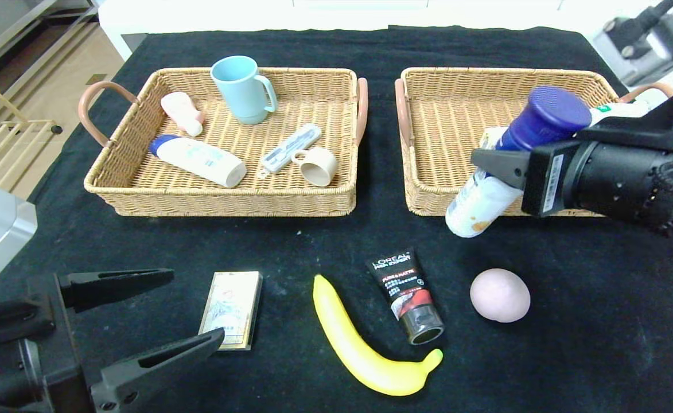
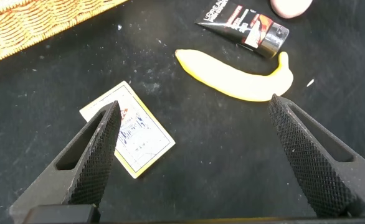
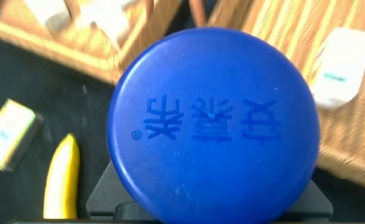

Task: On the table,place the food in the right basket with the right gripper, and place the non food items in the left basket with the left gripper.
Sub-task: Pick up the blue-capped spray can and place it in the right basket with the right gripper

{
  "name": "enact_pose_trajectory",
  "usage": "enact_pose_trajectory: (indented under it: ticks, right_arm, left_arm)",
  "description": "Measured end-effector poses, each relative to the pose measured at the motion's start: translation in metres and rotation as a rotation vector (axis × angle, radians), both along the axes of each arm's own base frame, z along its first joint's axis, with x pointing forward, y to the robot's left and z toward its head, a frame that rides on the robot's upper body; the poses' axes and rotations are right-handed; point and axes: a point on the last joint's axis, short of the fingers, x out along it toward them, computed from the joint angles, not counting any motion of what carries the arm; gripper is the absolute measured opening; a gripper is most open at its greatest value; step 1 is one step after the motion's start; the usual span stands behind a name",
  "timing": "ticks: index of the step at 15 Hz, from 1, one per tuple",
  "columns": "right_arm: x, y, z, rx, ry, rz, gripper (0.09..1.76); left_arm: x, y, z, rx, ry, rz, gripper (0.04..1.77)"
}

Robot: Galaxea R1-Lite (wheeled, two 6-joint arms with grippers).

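Right end effector [image 1: 500, 166] grips a blue-capped bottle [image 1: 508, 158] tilted over the right basket [image 1: 428, 189] front rim, basket floor just beyond; left end effector [image 1: 193, 310] gapes idle nearest the card box [image 1: 232, 310].

left gripper [image 1: 190, 310]: matte black, long tapered fingers [image 2: 95, 155] w/ slotted sides & knurled diamond-texture inner pads. right gripper [image 1: 494, 166]: same black plastic, white label strip w/ small print on its block, cylindrical black wrist, braided cable. silver-grey housing by left arm.
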Motion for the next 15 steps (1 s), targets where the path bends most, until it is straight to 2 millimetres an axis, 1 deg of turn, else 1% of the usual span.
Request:
enact_pose_trajectory:
  ticks: [3,6,8,11,15]
  right_arm:
    - [-0.001,-0.005,0.030,0.044,-0.060,-0.012,0.84]
    - [0.013,-0.005,0.050,0.074,-0.113,-0.046,0.84]
    - [0.027,-0.004,0.054,0.079,-0.125,-0.072,0.84]
    - [0.054,-0.002,0.057,0.083,-0.136,-0.117,0.84]
    - [0.093,0.000,0.048,0.074,-0.127,-0.174,0.84]
  left_arm:
    - [0.000,0.000,0.000,0.000,0.001,0.000,1.72]
    - [0.000,0.000,0.000,0.000,0.000,0.000,1.72]
    - [0.000,0.000,0.000,0.000,0.000,0.000,1.72]
    - [0.000,0.000,0.001,-0.002,-0.004,0.003,1.72]
    - [0.000,0.001,0.001,-0.003,-0.007,0.007,1.72]
